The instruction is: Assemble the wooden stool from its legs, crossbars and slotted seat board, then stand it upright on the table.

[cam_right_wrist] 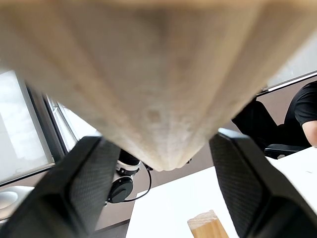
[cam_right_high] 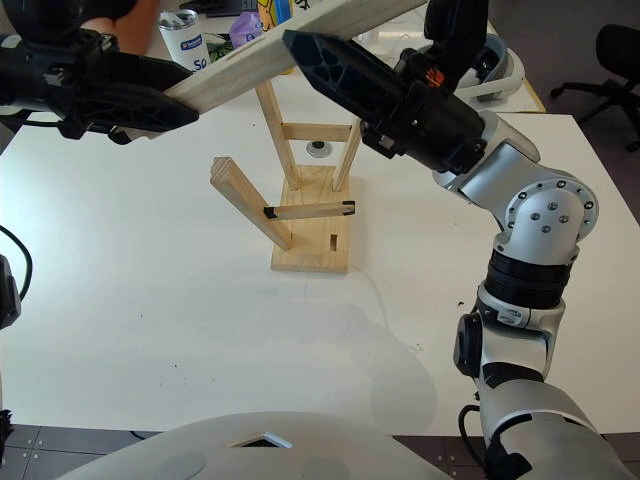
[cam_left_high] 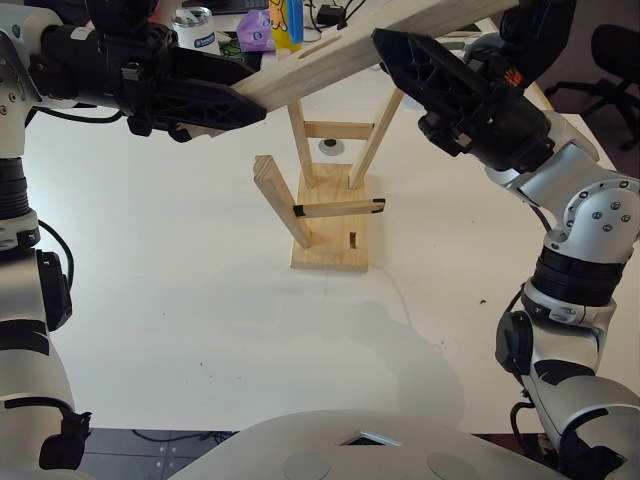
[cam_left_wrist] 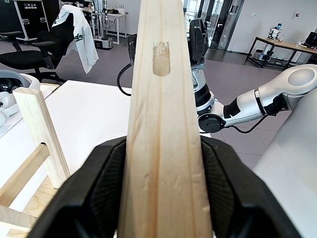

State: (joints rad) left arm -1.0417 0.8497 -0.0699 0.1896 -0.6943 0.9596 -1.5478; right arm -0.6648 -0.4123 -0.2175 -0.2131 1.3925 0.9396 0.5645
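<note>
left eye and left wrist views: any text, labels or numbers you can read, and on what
white cup: blue label print, too small to read.
purple packet: print too blurred to read.
white jacket: green lettering, partly hidden in folds, unreadable.
wooden leg: a slot, no print.

A long pale wooden board (cam_left_high: pixel 320 60) is hanging over the half-built wooden stool frame (cam_left_high: pixel 325 250), barring approach from above. The white table (cam_left_high: pixel 150 300) is lying open around it from 3 through 6 to 9 o'clock.
</note>
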